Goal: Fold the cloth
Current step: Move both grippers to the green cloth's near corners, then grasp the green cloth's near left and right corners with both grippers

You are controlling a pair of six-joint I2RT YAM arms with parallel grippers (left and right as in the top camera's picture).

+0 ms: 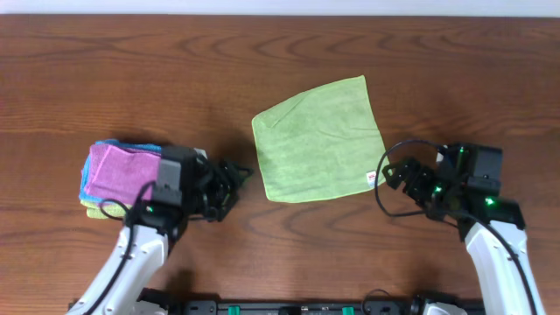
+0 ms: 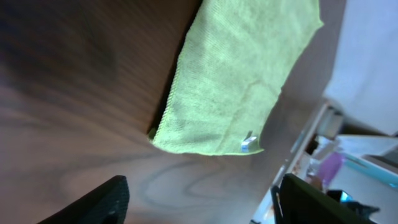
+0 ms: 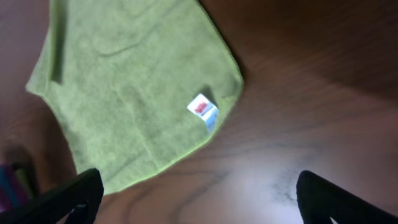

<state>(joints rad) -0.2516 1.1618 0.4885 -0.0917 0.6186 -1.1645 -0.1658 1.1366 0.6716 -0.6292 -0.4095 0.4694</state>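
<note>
Found the cloth (image 1: pixel 318 140) spread flat and unfolded on the desk (image 1: pixel 175 70), white tag (image 1: pixel 370 178) at its right edge. Saw left tool (image 1: pixel 234 181) just off the lower-left corner, fingers apart, gripping nothing. Saw right tool (image 1: pixel 394 173) beside the tag, likewise released, empty.
</note>
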